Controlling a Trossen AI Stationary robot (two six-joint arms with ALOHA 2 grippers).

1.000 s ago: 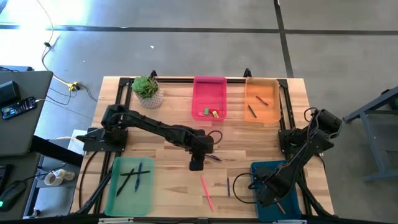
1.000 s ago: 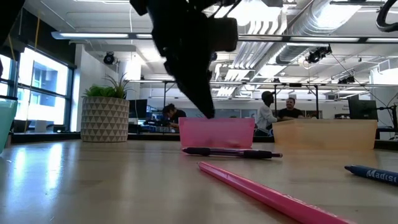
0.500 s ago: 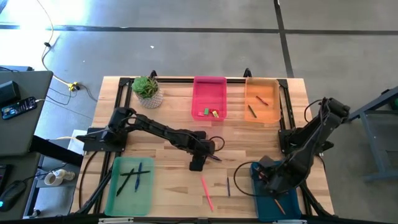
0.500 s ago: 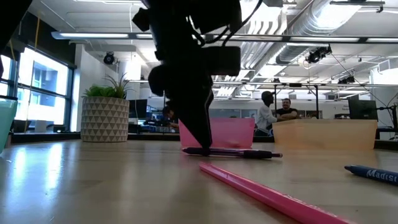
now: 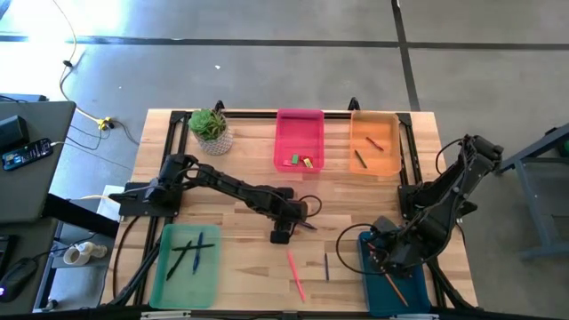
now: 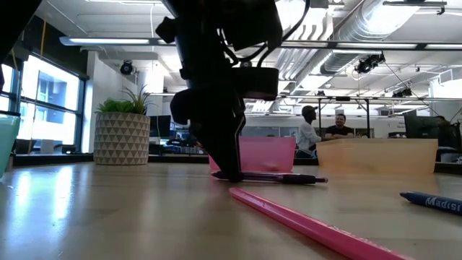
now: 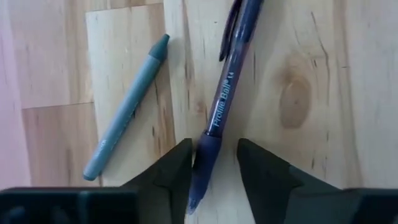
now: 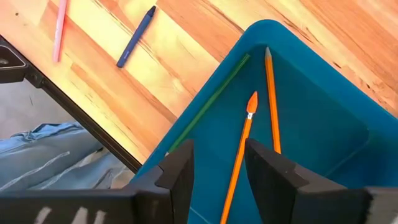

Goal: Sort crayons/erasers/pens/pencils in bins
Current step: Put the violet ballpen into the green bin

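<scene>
The wooden table carries four bins: pink bin and orange bin at the far edge, green bin near left with pens inside, teal bin near right holding pencils. The left gripper sits low at mid-table, its narrowed fingers straddling a purple pen, apparently to pinch it. The right gripper hangs empty and parted above the teal bin. A pink pencil lies loose nearby.

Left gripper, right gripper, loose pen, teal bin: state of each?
left gripper: down at the table, jaws astride the pen, not clamped
right gripper: above the teal bin, jaws open, empty
pen: lying flat on the table
teal bin: holds orange pencils
</scene>
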